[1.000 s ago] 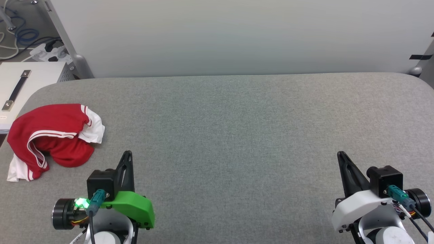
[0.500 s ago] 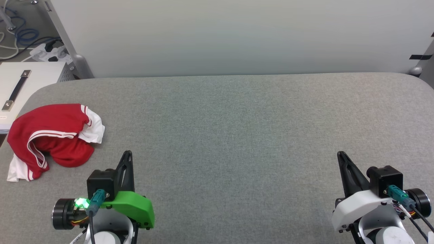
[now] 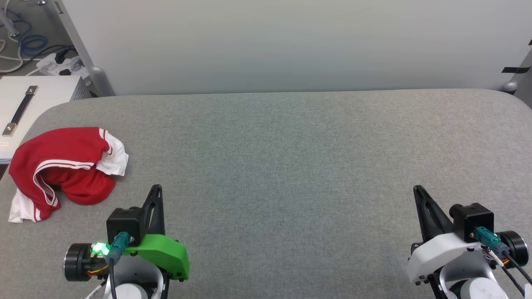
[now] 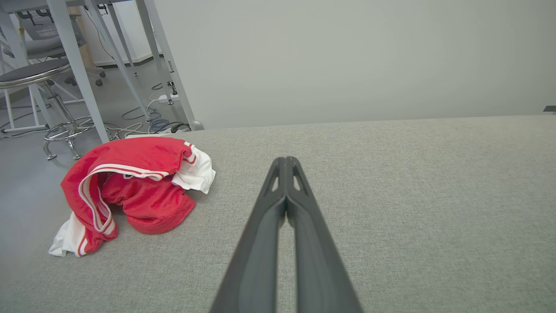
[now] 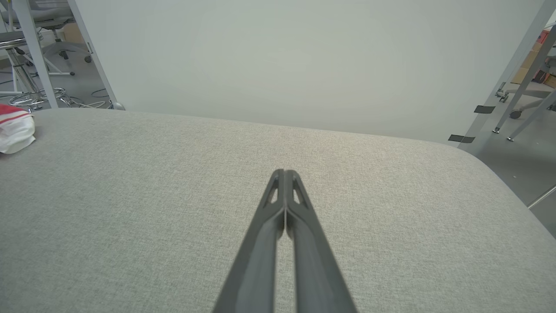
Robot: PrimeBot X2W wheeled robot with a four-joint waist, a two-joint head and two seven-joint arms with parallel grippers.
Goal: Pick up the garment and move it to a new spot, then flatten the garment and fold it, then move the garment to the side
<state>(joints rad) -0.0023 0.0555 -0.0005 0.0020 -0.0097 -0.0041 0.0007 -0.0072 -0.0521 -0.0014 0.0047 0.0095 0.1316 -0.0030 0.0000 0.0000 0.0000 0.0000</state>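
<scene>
Crumpled red soft-fabric T-shirt (image 3: 66, 146) with white sleeves: lies ahead-left of left gripper (image 3: 156, 190) (the nearer arm), well apart from right gripper (image 3: 417, 191). Both pinched closed, holding nothing.

Grey table (image 3: 291, 145), pale wall (image 3: 291, 41), seemingly a stool (image 4: 34, 71).

Grey fabric-covered table (image 3: 291, 158) had rounded far corners and a fine woven texture. The red garment (image 3: 58, 160) lay directly on it, crumpled in a heap by the left edge, near the far-left corner. One white sleeve stuck out on its right side, and more white fabric trailed at its near-left end.
</scene>
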